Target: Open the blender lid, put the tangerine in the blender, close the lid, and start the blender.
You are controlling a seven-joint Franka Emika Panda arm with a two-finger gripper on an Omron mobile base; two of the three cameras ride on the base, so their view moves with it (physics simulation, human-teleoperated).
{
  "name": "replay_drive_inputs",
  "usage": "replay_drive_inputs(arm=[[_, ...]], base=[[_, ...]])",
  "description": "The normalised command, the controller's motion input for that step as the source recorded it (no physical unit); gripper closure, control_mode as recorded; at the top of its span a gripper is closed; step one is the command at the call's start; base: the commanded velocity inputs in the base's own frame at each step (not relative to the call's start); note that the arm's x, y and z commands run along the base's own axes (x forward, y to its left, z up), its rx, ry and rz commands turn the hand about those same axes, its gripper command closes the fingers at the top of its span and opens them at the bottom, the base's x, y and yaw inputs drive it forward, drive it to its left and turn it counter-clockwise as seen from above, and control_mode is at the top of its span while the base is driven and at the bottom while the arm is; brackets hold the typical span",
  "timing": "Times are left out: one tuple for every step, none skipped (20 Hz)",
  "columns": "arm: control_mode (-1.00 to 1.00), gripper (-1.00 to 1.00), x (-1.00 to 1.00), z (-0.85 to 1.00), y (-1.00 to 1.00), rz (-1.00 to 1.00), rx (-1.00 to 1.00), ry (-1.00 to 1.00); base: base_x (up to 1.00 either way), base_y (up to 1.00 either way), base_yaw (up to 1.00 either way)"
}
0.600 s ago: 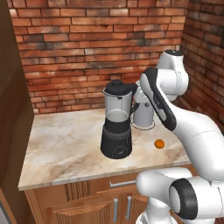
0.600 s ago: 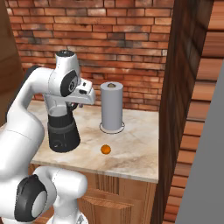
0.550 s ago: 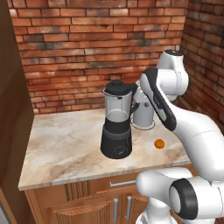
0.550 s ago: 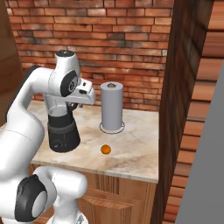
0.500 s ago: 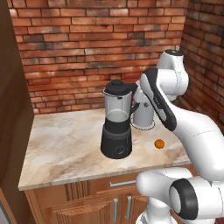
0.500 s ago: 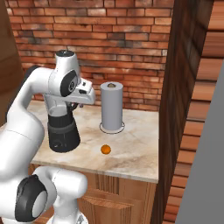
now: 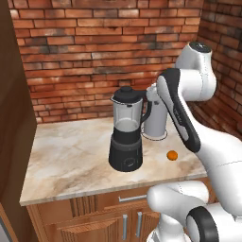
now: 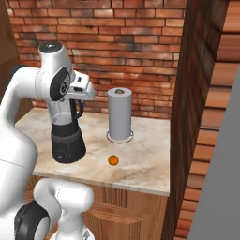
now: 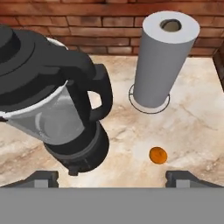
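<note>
The jaws (image 9: 112, 177) are spread wide and hold nothing. They hang above the bench (image 9: 197, 109), between the blender (image 9: 61, 109) and the tangerine (image 9: 158, 155).

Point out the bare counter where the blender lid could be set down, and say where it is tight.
Widest free patch: the marble counter left of the blender, out to the wooden side wall. A smaller patch lies at the front edge around the tangerine. It is crowded between the blender handle and the paper towel roll, which stand close together.
</note>
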Motion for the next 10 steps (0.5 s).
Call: replay_drive_inputs(arm=[[-1.00, -1.00, -0.11, 0.94, 0.19, 0.00, -0.05, 0.00], [-1.00, -1.00, -0.07, 0.89, 0.19, 0.00, -0.05, 0.00], [-1.00, -1.00, 0.00, 0.81, 0.19, 0.00, -0.04, 0.00], [-1.00, -1.00, 0.00, 0.61, 0.33, 0.00, -0.05, 0.06], [-1.00, -1.00, 0.01, 0.55, 0.45, 0.00, -0.05, 0.11], [-1.00, -1.00, 0.08, 0.43, 0.58, 0.00, -0.05, 0.12], [-1.00, -1.00, 0.12, 0.37, 0.60, 0.00, -0.04, 0.13], [-1.00, -1.00, 0.19, 0.30, 0.54, 0.00, -0.03, 0.14], [-1.00, -1.00, 0.21, 0.23, 0.49, 0.00, -0.01, 0.15], [-1.00, -1.00, 0.21, 0.12, 0.46, 0.00, -0.01, 0.15]], base=[[0.00, 0.00, 0.00], [0.00, 0.00, 0.00], [0.00, 0.00, 0.00], [0.00, 0.00, 0.00], [0.00, 0.00, 0.00], [0.00, 0.00, 0.00], [0.00, 0.00, 0.00], [0.00, 0.00, 0.00], [0.00, 0.00, 0.00], [0.00, 0.00, 0.00]])
